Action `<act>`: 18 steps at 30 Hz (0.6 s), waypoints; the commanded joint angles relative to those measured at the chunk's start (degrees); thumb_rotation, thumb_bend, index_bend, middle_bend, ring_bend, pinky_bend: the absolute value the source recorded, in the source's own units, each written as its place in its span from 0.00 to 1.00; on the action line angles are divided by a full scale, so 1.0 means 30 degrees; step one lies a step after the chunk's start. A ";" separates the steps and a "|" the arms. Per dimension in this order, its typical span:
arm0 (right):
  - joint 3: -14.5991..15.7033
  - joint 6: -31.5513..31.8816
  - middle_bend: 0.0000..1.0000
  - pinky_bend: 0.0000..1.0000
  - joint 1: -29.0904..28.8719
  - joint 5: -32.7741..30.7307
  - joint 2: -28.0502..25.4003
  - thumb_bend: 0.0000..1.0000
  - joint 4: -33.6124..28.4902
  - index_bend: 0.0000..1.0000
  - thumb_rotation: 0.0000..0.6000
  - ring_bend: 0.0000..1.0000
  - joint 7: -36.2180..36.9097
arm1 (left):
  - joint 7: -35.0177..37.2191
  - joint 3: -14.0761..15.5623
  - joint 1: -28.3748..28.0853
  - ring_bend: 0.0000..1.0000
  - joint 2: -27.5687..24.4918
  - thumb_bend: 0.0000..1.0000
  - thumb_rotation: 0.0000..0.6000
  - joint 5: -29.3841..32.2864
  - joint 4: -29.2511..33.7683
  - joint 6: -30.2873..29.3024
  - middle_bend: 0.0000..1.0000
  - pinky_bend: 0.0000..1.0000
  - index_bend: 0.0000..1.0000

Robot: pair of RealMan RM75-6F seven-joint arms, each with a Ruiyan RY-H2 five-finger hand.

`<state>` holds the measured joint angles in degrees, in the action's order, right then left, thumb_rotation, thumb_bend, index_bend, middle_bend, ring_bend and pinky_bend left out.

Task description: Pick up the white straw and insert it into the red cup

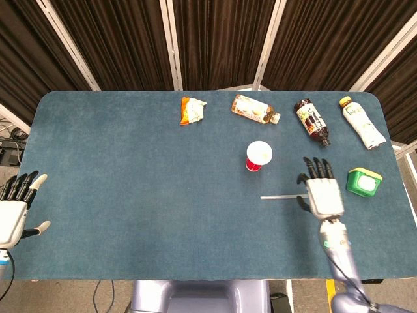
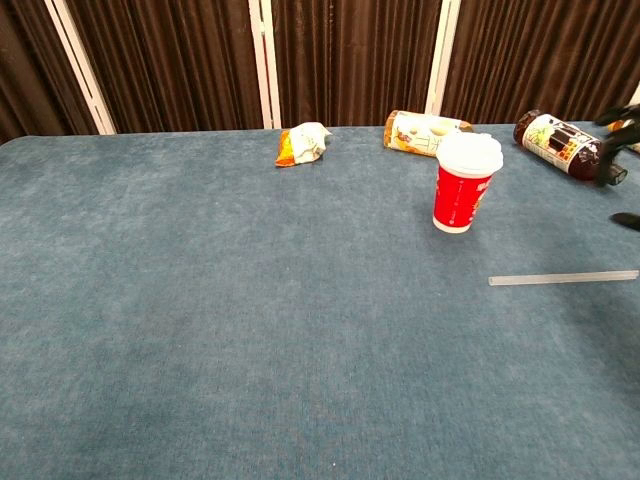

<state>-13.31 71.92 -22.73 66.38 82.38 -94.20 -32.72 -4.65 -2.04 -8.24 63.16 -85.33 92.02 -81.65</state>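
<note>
White straw [image 1: 281, 196] lying flat just in front of the red cup [image 1: 258, 156], right hand [image 1: 324, 193] spread and empty over the straw's right end, green box [image 1: 363, 182] right of the cup, snack bag [image 1: 191, 110] and three bottles [image 1: 255, 109] lying behind the cup, left hand [image 1: 14, 212] spread, empty, far left of the cup.

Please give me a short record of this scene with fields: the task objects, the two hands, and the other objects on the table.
straw: white straw lies flat on the table, untouched
cup: red cup upright, white lid on, beyond the straw
right hand: right hand open, over the straw's right end, holding nothing
left hand: left hand open, at the table's left edge
other: snack bag, three bottles lying at the far edge, green container
</note>
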 commanded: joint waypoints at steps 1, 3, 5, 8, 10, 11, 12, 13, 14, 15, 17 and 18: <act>-0.0355 -0.0320 0.10 0.00 -0.0778 -0.1025 0.1632 0.31 0.1149 0.48 1.00 0.00 -0.0528 | -0.0011 -0.0003 -0.0012 0.00 -0.0014 0.06 1.00 0.0005 0.0021 0.0019 0.00 0.00 0.03; -0.0297 -0.0283 0.10 0.00 -0.0966 -0.1169 0.2327 0.32 0.1794 0.49 1.00 0.00 -0.0583 | -0.0011 -0.0004 -0.0018 0.00 -0.0021 0.06 1.00 0.0014 0.0026 0.0031 0.00 0.00 0.03; -0.0200 -0.0240 0.10 0.00 -0.1077 -0.1310 0.2929 0.33 0.2432 0.49 1.00 0.00 -0.0604 | 0.0003 -0.0001 -0.0015 0.00 -0.0020 0.06 1.00 0.0011 0.0013 0.0026 0.00 0.00 0.03; -0.0173 -0.0258 0.10 0.00 -0.1121 -0.1557 0.3477 0.33 0.2997 0.49 1.00 0.00 -0.0396 | 0.0016 0.0003 -0.0010 0.00 -0.0018 0.06 1.00 -0.0001 0.0005 0.0011 0.00 0.00 0.03; -0.0147 -0.0236 0.10 0.00 -0.1116 -0.1684 0.3797 0.33 0.3341 0.49 1.00 0.00 -0.0231 | 0.0007 0.0003 -0.0012 0.00 -0.0016 0.06 1.00 0.0000 0.0009 0.0014 0.00 0.00 0.03; -0.0093 -0.0231 0.10 0.00 -0.1102 -0.1727 0.3950 0.33 0.3505 0.49 1.00 0.00 -0.0135 | 0.0002 0.0005 -0.0009 0.00 -0.0013 0.06 1.00 0.0001 0.0011 0.0011 0.00 0.00 0.03; -0.0037 -0.0220 0.10 0.00 -0.1088 -0.1731 0.4048 0.33 0.3632 0.49 1.00 0.00 -0.0052 | -0.0004 0.0006 -0.0008 0.00 -0.0012 0.06 1.00 0.0005 0.0013 0.0011 0.00 0.00 0.03; 0.0038 -0.0219 0.10 0.00 -0.1064 -0.1733 0.4124 0.33 0.3747 0.49 1.00 0.00 0.0021 | -0.0004 0.0006 -0.0007 0.00 -0.0012 0.06 1.00 0.0010 0.0011 0.0012 0.00 0.00 0.03; 0.0093 -0.0216 0.10 0.00 -0.1038 -0.1742 0.4187 0.33 0.3840 0.49 1.00 0.00 0.0102 | -0.0004 0.0004 -0.0011 0.00 -0.0013 0.06 1.00 0.0012 0.0012 0.0015 0.00 0.00 0.03; 0.0144 -0.0240 0.10 0.00 -0.1002 -0.1790 0.4254 0.33 0.3928 0.49 1.00 0.00 0.0207 | -0.0010 0.0001 -0.0017 0.00 -0.0013 0.06 1.00 0.0016 0.0017 0.0023 0.00 0.00 0.03; 0.0231 -0.0310 0.10 0.00 -0.0955 -0.1856 0.4359 0.33 0.4071 0.49 1.00 0.00 0.0393 | -0.0024 -0.0003 -0.0021 0.00 -0.0016 0.06 1.00 0.0024 0.0032 0.0029 0.00 0.00 0.03; 0.0307 -0.0385 0.10 0.00 -0.0928 -0.1899 0.4426 0.33 0.4162 0.49 1.00 0.00 0.0491 | -0.0031 -0.0001 -0.0018 0.00 -0.0016 0.06 1.00 0.0029 0.0037 0.0028 0.00 0.00 0.03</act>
<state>-12.58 70.96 -25.62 60.83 95.47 -81.92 -31.48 -4.75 -2.05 -8.29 63.11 -85.24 92.13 -81.56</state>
